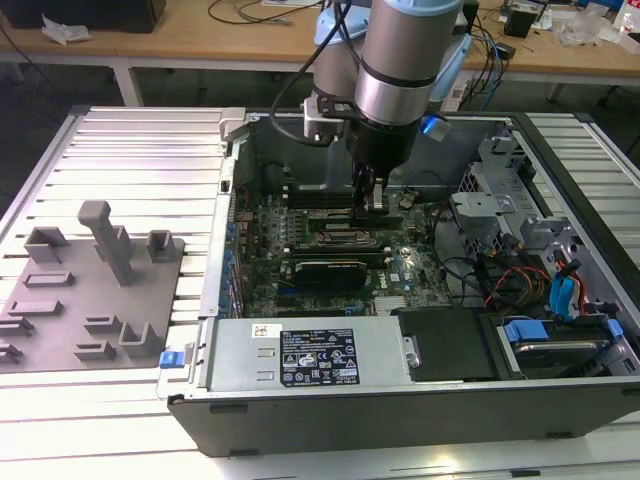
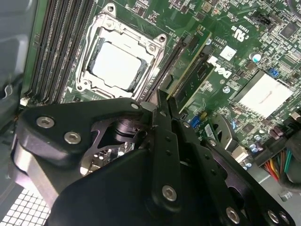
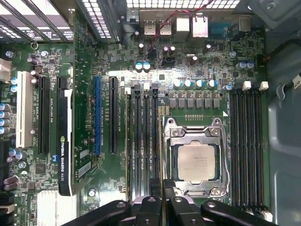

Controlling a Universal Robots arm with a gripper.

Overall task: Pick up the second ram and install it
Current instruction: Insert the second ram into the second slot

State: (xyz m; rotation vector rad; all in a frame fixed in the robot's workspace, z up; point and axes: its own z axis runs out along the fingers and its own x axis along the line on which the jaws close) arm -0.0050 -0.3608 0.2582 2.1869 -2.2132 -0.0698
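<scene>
Holds the second ram (image 3: pixel 163 184), a thin dark green circuit-board stick seen edge-on, pinched in the black metal gripper (image 3: pixel 162 207) just beside the square silver CPU socket (image 3: pixel 197 162); probably light, stiff and fragile, so best gripped by its flat faces near the top edge.

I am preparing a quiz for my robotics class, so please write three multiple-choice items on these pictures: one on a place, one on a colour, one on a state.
1. Where is the gripper?
A. Over the grey fixture outside the case
B. Inside the open case, low over the motherboard
C. Above the workbench behind

2. What colour is the motherboard?
A. Green
B. Red
C. White

3. How is the CPU socket?
A. Hidden under a cooler
B. Uncovered, with a silver chip in its frame
C. Empty

Key:
1 B, the exterior view shows the arm reaching down into the case.
2 A, both wrist views show it green.
3 B, the chip's lid lies bare.
</scene>
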